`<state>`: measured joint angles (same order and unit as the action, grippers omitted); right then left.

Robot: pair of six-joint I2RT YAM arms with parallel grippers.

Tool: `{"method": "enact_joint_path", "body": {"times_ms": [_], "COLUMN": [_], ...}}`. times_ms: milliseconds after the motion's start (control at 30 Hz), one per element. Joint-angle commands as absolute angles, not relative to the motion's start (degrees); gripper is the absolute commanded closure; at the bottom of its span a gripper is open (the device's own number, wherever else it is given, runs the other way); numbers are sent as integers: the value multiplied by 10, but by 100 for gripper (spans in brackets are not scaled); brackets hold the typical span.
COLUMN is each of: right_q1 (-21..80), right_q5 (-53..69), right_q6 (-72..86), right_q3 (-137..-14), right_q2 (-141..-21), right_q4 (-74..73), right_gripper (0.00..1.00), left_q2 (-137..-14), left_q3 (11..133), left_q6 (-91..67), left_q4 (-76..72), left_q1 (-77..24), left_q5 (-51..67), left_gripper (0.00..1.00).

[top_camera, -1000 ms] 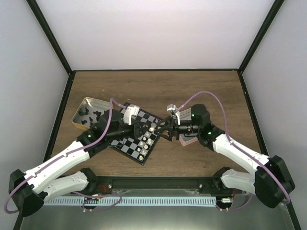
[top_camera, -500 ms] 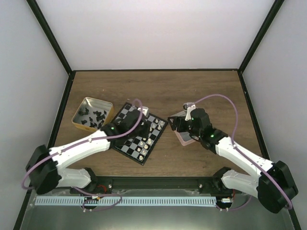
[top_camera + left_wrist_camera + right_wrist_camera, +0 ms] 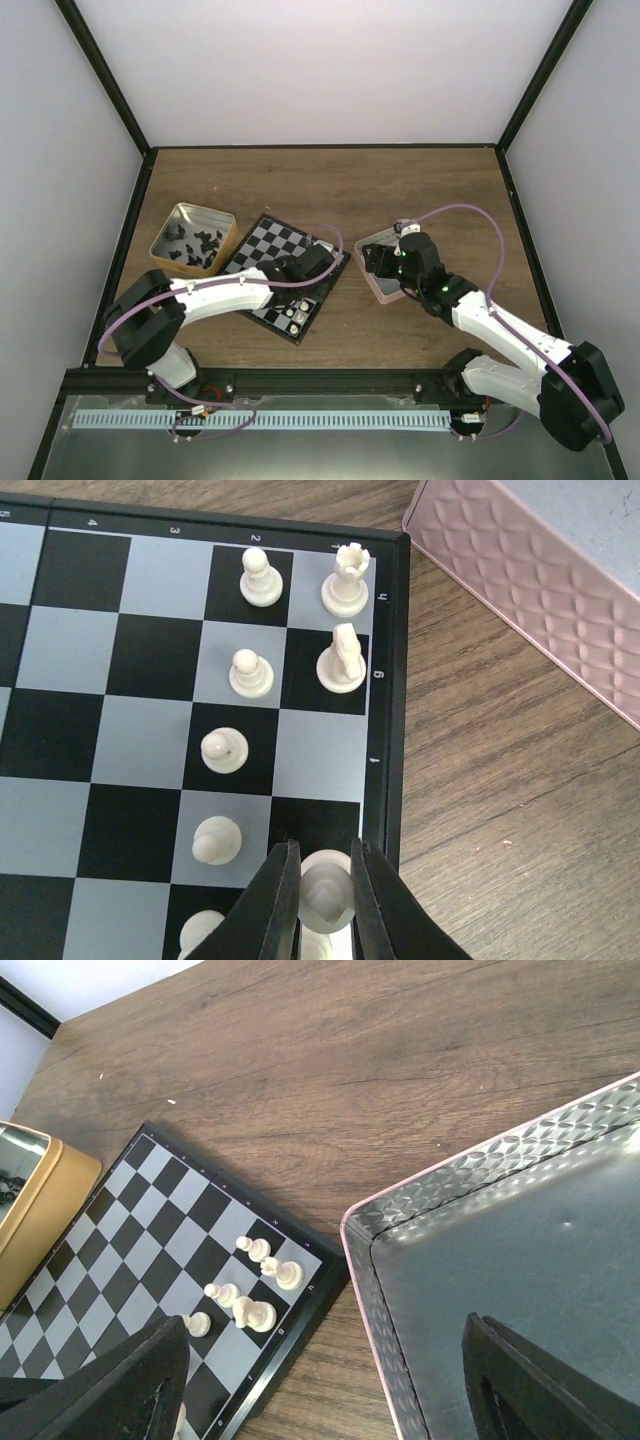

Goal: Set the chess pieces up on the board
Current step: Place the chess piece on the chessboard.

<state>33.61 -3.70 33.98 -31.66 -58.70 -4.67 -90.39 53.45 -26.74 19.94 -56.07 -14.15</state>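
We see the wooden table (image 3: 330, 180), then the board (image 3: 262, 243) lying askew on it between the gold tin (image 3: 170, 228) and the pink tray (image 3: 480, 1160). The board's rim reads 5, 4, 3, 2. The right gripper (image 3: 322, 1345) gapes wide over the tray. The left gripper (image 3: 325, 880) pinches a cream piece (image 3: 325, 895) at the board's edge column, near other cream chess pieces (image 3: 343, 580).

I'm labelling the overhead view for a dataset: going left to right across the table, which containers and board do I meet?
First the gold tin, then the chessboard, then the pink tray.
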Motion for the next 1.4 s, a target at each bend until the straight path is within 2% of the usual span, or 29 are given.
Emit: {"method": "enact_joint_path", "body": {"times_ms": [0,367,767,967,1233,1300,1367], "right_q1": [330,326,322,319,295,279,271], "right_q5": [-48,-38,-28,-37,-140,-173,-214], "right_q6": [345,345,345,351,401,415,425], "right_q3": [-311,-319,-327,-327,-353,-364,-372], "right_q2": [-593,-605,-609,-595,-592,-612,-632], "right_q4": [-39,-41,-48,-55,-146,-182,-211], "right_gripper": [24,24,24,24,24,26,33], "left_q2": [-918,-947,-929,-903,-833,-799,-760], "left_q3": [532,529,532,534,541,538,530], "left_q6": [-258,-252,-248,-248,-260,-273,-285], "left_q4": [166,155,166,179,201,204,205], "left_q1": [-564,-564,-564,-564,-564,-564,-563], "left_q5": [-144,-157,-159,-171,-185,-209,-243], "left_gripper": [91,89,74,73,62,61,60]}}
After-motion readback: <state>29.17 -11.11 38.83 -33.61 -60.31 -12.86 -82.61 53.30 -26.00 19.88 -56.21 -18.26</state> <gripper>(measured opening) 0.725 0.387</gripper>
